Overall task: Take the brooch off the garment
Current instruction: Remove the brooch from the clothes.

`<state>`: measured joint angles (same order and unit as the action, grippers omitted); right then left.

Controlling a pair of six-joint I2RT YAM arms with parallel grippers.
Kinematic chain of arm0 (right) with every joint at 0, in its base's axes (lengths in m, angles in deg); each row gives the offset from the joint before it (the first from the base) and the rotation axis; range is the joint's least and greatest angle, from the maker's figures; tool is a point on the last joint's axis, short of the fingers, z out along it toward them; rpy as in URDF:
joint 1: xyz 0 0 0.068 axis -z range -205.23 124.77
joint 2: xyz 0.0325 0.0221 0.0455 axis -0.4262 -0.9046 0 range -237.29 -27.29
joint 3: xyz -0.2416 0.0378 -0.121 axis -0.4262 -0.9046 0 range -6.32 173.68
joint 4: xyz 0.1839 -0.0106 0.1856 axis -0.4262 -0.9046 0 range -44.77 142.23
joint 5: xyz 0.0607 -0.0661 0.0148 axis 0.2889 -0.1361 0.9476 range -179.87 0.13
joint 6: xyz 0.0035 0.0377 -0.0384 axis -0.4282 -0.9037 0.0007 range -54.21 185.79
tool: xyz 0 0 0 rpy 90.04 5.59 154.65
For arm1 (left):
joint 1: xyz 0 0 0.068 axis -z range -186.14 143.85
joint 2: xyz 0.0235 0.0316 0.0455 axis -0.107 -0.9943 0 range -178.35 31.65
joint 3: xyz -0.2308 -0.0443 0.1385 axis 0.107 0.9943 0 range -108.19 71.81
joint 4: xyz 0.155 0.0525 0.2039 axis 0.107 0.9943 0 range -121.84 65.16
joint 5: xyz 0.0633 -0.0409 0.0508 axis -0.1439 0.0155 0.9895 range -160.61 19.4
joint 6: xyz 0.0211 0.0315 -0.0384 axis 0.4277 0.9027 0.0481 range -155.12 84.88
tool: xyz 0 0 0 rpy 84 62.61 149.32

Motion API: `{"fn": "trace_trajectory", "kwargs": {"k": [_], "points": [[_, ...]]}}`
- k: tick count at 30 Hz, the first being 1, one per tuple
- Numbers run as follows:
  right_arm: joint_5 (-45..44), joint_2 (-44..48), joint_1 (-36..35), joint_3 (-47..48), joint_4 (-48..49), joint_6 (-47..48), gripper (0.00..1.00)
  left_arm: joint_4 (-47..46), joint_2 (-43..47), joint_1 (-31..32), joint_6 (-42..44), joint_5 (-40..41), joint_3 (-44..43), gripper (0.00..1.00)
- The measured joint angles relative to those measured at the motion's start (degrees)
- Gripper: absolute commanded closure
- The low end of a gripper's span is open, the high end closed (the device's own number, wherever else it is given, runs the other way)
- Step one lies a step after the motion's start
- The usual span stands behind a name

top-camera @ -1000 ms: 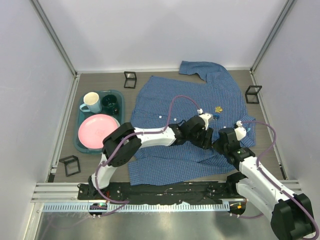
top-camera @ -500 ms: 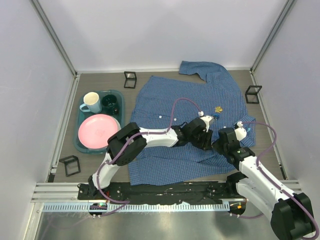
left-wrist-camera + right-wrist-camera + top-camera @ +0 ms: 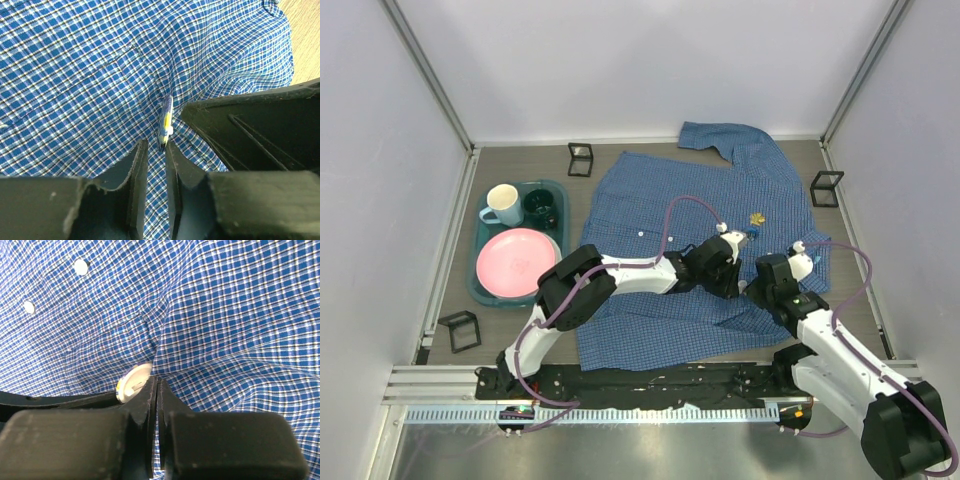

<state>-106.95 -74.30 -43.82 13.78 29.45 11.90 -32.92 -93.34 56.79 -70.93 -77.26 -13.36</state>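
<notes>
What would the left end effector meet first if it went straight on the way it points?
The brooch, standing edge-on on the shirt just ahead of the left end effector; depth is unclear.

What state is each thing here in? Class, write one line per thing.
checked shirt: spread out, puckered around the brooch
brooch: on the shirt, standing on edge
left gripper: jaws narrowly apart about the brooch's near edge; grip unclear
right gripper: shut, pinching a shirt fold
white mug: upright
green cup: upright
pink plate: lying flat, nothing on it
</notes>
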Motion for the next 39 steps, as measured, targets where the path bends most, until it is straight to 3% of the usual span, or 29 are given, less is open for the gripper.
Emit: {"fn": "trace_trajectory", "kwargs": {"k": [28,39], "points": [[2.21,-1.75,0.0,0.37,4.74,7.43,0.87,-1.97,-0.87,-0.61,-0.07,-3.74,0.02,1.0],[1.4,-1.75,0.0,0.37,4.76,7.21,0.88,-3.19,-0.98,-1.81,-1.9,-5.66,0.81,1.0]]}}
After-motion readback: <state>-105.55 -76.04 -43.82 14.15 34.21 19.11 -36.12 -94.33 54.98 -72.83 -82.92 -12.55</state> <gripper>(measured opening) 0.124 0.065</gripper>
